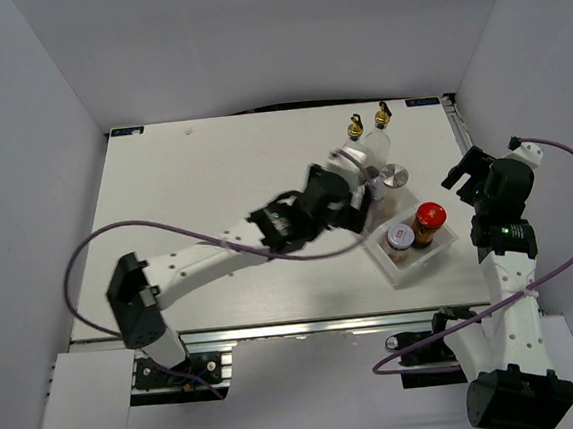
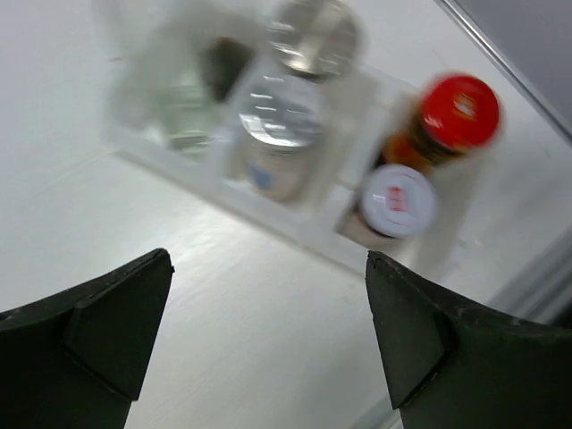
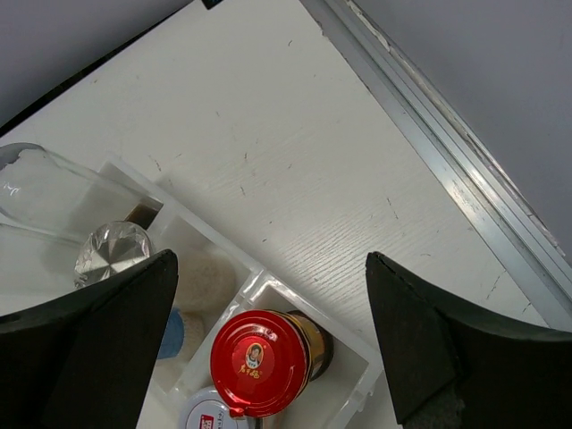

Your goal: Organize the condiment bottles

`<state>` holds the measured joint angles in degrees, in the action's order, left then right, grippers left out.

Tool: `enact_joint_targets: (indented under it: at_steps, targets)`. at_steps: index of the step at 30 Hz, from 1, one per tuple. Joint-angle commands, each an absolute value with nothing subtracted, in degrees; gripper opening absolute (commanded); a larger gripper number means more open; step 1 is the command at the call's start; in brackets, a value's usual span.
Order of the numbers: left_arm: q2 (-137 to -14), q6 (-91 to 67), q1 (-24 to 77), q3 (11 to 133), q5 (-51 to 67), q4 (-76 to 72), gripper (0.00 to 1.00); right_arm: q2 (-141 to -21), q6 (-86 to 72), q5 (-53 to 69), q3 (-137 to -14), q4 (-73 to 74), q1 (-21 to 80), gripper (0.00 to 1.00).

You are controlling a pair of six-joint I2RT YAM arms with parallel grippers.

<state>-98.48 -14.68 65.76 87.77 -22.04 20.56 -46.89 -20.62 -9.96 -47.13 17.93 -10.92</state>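
Observation:
The white divided tray (image 1: pixel 400 268) stands at the table's right. The red-lidded brown jar (image 1: pixel 429 218) and the white-lidded labelled jar (image 1: pixel 400 237) stand in its near compartments. The silver-lidded white shaker (image 1: pixel 396 176) stands behind them. The two clear cruets with gold pourers (image 1: pixel 372 137) stand at the tray's far end. My left gripper (image 1: pixel 363 190) is open and empty, just left of the tray; its wrist view (image 2: pixel 268 259) shows the shaker (image 2: pixel 281 116) and both jars ahead, blurred. My right gripper (image 1: pixel 461 175) is open and empty, raised just right of the tray.
The table's right edge with its metal rail (image 3: pixel 447 170) runs close to the tray. Purple cables (image 1: pixel 98 241) loop off both arms. White walls enclose the table on three sides.

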Motion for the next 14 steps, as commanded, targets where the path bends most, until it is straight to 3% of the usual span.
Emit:
enact_joint_targets:
  at_steps: [1, 4, 9, 14]
  targets:
    - [-89.7, -23.3, 53.7, 78.1, -29.4, 19.8, 0.98, -46.6, -19.5, -8.0, -49.7, 16.3, -11.3, 0.89]
    - [-80.3, -27.6, 41.6, 69.2, -35.8, 19.4, 0.98, -46.8, -18.8, -8.2, -49.7, 16.4, -11.3, 0.89]
    - [-67.1, -31.6, 16.0, 58.7, -32.7, 19.8, 0.98, -47.1, -18.7, -10.5, -49.4, 16.8, -11.3, 0.89]
    - [-59.5, -30.3, 11.1, 52.7, -33.0, 18.0, 0.98, -45.7, -18.9, -10.2, -47.8, 14.2, -11.3, 0.89]
